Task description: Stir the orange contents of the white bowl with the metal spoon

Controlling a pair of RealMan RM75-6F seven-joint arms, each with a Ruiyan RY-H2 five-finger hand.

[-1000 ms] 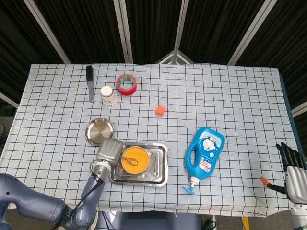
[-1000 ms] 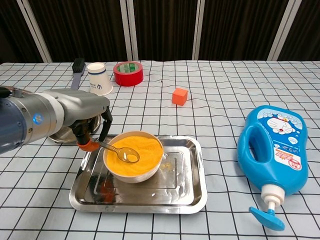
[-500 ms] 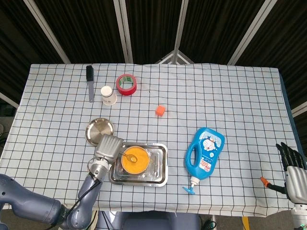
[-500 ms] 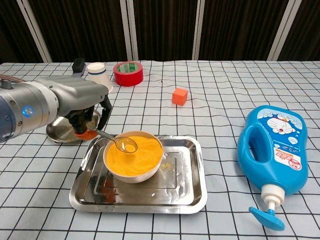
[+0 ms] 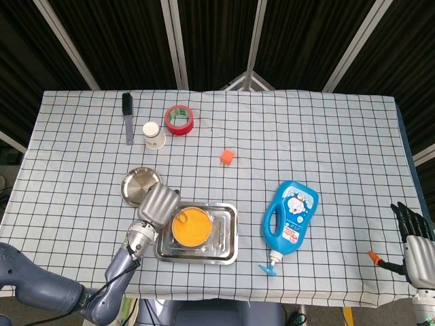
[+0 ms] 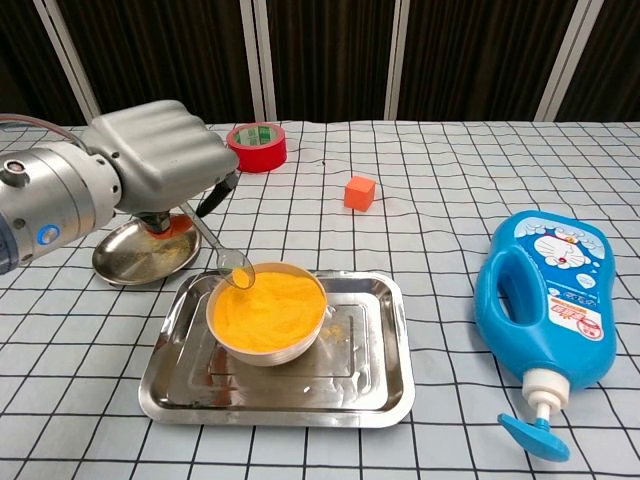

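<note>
A white bowl [image 6: 266, 318] [image 5: 189, 227] filled with orange contents stands at the left end of a steel tray [image 6: 360, 372] [image 5: 228, 234]. My left hand [image 6: 170, 155] [image 5: 158, 203] holds the metal spoon [image 6: 218, 253] by its handle, above and to the left of the bowl. The spoon slants down and its scoop sits at the bowl's far-left rim with orange on it. My right hand [image 5: 416, 239] hangs off the table's right edge, fingers apart and holding nothing.
A round steel dish [image 6: 140, 252] lies left of the tray, under my left hand. Behind it are a red tape roll [image 6: 256, 146], a paper cup [image 5: 153, 135] and a black brush [image 5: 127, 117]. An orange cube [image 6: 359, 192] sits mid-table and a blue bottle [image 6: 548, 296] lies at right.
My left hand has risen and moved slightly forward, lifting the spoon's scoop from the middle of the orange contents to the bowl's left rim.
</note>
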